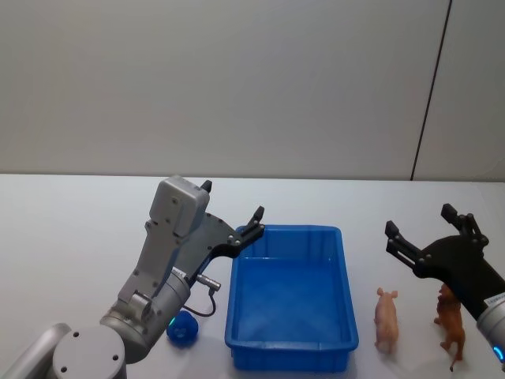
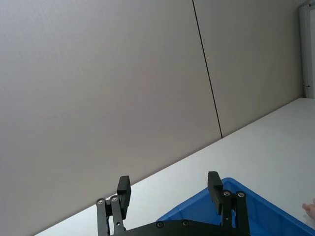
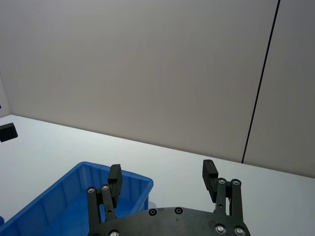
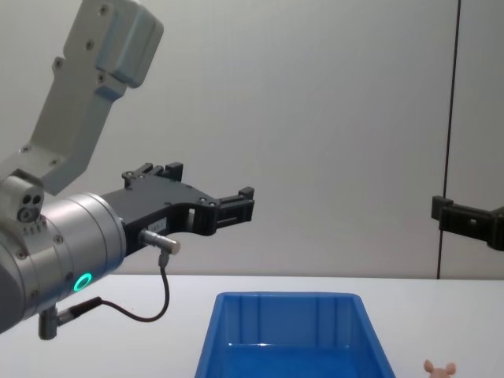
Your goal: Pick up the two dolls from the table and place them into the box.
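Note:
The blue box [image 1: 290,345] stands on the white table [image 1: 71,237] in front of me, with nothing showing inside. Right of it lie the two dolls: a pale pink one [image 1: 387,317] close to the box and a brown one [image 1: 451,320] farther right. My left gripper [image 1: 233,201] hovers open above the box's left rim, holding nothing. My right gripper [image 1: 420,221] hangs open above the dolls, also holding nothing. The chest view shows the box rim [image 4: 291,298], the pink doll's ears [image 4: 438,368] and the left gripper [image 4: 211,185] raised well above the table.
A small blue object [image 1: 183,328] lies on the table beside the left arm's base, left of the box. A grey wall with a dark vertical seam [image 1: 430,95] stands behind the table.

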Robot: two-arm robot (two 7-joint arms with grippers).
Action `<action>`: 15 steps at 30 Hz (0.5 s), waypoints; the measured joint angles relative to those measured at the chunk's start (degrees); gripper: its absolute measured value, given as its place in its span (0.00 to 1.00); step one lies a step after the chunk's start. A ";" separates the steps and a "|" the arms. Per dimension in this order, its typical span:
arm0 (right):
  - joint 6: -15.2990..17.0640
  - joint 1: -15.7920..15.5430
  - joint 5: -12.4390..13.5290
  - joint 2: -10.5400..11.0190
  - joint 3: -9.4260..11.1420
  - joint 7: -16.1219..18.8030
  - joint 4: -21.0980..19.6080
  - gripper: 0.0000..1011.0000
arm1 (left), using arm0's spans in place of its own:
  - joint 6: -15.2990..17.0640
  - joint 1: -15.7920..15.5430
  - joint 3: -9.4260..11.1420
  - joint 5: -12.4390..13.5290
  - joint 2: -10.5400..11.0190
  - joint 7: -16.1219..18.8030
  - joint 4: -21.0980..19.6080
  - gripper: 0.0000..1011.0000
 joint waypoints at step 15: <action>0.00 0.00 0.00 0.00 0.00 0.00 0.00 1.00 | 0.00 0.00 0.00 0.00 0.00 0.00 0.00 0.99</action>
